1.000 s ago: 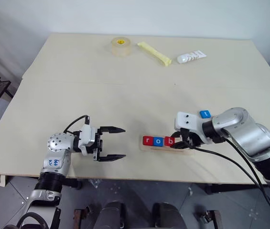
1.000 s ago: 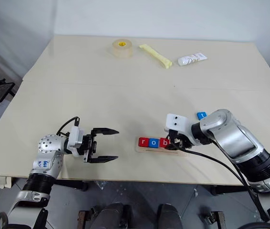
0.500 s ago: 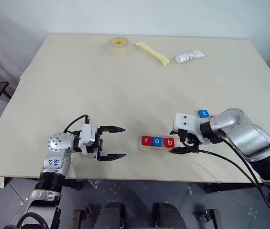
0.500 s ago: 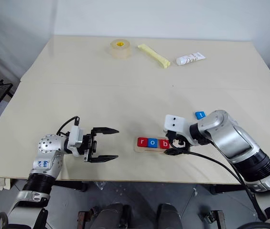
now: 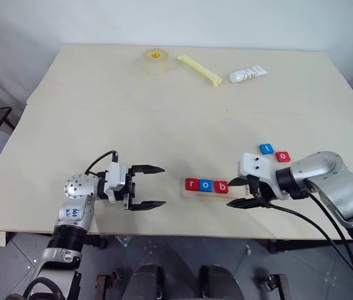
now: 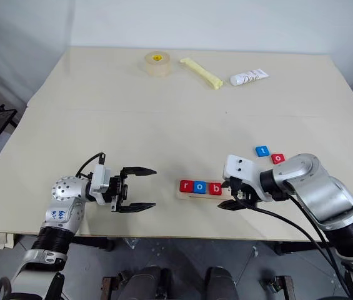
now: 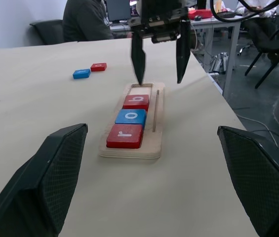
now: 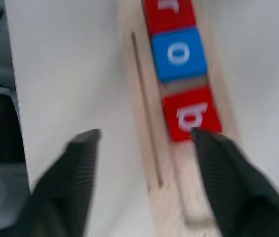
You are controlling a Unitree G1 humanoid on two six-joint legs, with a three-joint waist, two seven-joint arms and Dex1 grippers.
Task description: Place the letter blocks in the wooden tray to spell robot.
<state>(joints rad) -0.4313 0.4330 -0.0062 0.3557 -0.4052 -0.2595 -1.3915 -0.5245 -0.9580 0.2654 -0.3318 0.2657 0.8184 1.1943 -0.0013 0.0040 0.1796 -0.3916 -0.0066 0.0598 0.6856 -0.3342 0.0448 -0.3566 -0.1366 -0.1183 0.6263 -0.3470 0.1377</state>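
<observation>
The wooden tray (image 7: pixel 155 118) lies near the table's front edge. In it sit three letter blocks in a row: red r (image 5: pixel 192 184), blue o (image 5: pixel 206 185) and red b (image 5: pixel 220 185). The slot's right part is bare. A blue t block (image 5: pixel 266 149) and a red o block (image 5: pixel 282 156) lie loose on the table behind the tray's right end. My right gripper (image 5: pixel 232 192) hovers open at the tray's right end, just past the b, holding nothing. My left gripper (image 5: pixel 162 186) stands open to the left of the tray, pointing at it, and is empty.
A tape roll (image 5: pixel 155 60), a yellow stick (image 5: pixel 200 69) and a white tube (image 5: pixel 248 74) lie along the far edge. The table's front edge runs just below both grippers. In the left wrist view a person (image 7: pixel 85 19) sits beyond the table.
My right gripper has let go of the b block in the tray, opened and drawn back to the right. The loose red o block now shows. The left gripper has not moved.
</observation>
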